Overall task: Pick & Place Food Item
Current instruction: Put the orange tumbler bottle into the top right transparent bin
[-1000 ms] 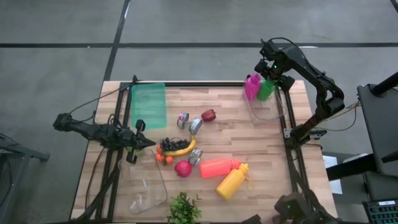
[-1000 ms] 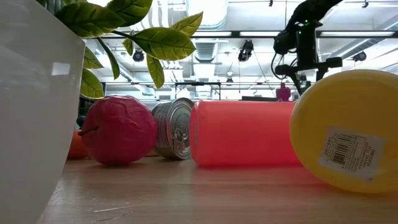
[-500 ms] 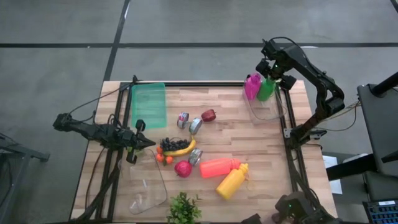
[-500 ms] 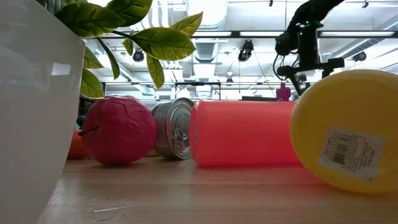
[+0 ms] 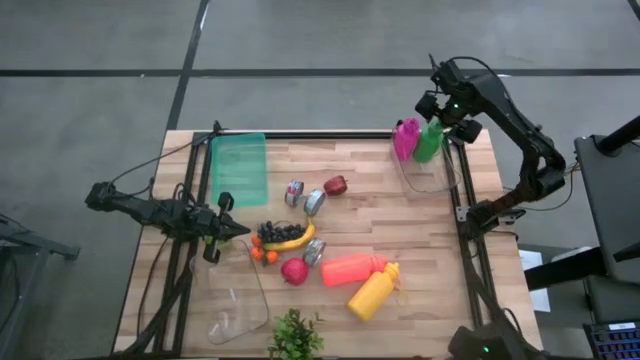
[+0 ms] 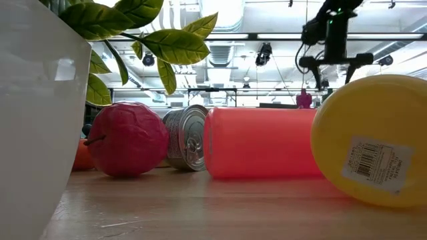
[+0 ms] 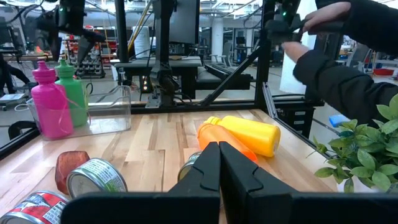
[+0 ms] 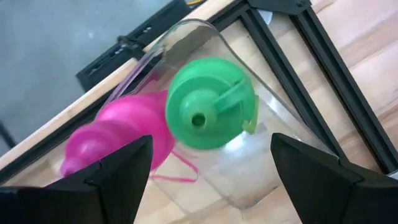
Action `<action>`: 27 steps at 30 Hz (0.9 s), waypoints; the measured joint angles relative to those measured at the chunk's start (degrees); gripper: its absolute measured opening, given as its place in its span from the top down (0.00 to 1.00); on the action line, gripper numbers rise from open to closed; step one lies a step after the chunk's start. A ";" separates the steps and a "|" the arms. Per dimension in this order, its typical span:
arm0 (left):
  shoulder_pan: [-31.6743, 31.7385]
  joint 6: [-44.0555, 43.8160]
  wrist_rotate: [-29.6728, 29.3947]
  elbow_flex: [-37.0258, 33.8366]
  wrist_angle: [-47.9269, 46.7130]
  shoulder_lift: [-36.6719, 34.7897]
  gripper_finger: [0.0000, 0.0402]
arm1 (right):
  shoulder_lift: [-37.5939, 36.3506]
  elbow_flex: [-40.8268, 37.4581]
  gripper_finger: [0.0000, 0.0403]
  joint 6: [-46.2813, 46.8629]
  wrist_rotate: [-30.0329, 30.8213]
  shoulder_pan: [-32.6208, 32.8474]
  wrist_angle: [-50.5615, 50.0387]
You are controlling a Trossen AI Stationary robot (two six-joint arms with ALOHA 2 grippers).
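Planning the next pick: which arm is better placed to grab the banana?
Left, probably. The left gripper, fingers shut, hovers well above the table right beside the banana and grapes. The right gripper hangs open above the green bottle in the far corner's clear container.

My wooden table (image 5: 420, 240) carries, near my left gripper (image 5: 240, 231): grapes (image 5: 275, 231), banana (image 5: 292, 242), cans (image 5: 314, 202), red and yellow bottles (image 5: 373, 293).

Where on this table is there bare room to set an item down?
Bare wood lies between the apple and the clear bin, and right of the yellow bottle. The cluster around the banana, cans and pomegranate is crowded.
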 joint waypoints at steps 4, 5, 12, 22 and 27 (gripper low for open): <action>-0.01 0.00 0.00 0.01 0.00 0.01 1.00 | -4.18 0.00 0.20 -3.34 -0.52 1.34 -0.20; -0.01 0.00 0.00 0.01 0.01 0.02 1.00 | -5.33 -0.06 0.20 -3.41 -0.52 1.98 -0.19; 0.00 0.00 0.00 0.01 0.01 0.01 1.00 | -12.39 -0.09 0.20 -2.62 1.71 10.56 0.43; -0.01 0.00 0.00 0.01 0.00 0.00 1.00 | -16.14 -0.71 0.20 -4.28 8.20 29.21 0.53; -0.02 0.00 0.00 0.02 0.00 0.00 1.00 | -14.62 -2.13 0.20 -1.88 14.62 40.91 1.40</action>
